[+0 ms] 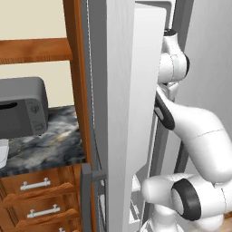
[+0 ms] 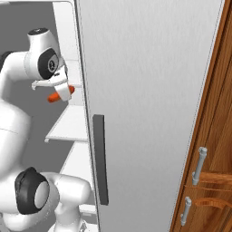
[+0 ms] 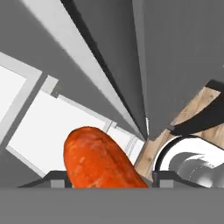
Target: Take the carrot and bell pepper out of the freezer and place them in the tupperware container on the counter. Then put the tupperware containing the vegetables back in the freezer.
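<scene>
The orange carrot (image 3: 98,159) sits between my gripper's (image 3: 108,181) two dark fingertips, and the gripper is shut on it. From the right base view, the carrot (image 2: 55,97) hangs under my hand, clear of the white shelf (image 2: 68,127) inside the freezer, with the gripper (image 2: 62,92) around it. The freezer's open door (image 1: 118,113) stands edge-on beside my arm. A pale corner of the tupperware container (image 1: 2,153) peeks in at the left edge of the marbled counter (image 1: 45,145). The bell pepper is hidden.
A dark grey toaster oven (image 1: 22,106) stands on the counter, over wooden drawers with silver handles (image 1: 35,184). The shut fridge door with its dark vertical handle (image 2: 100,158) is close on my right. Wooden cabinets (image 2: 213,149) lie beyond it.
</scene>
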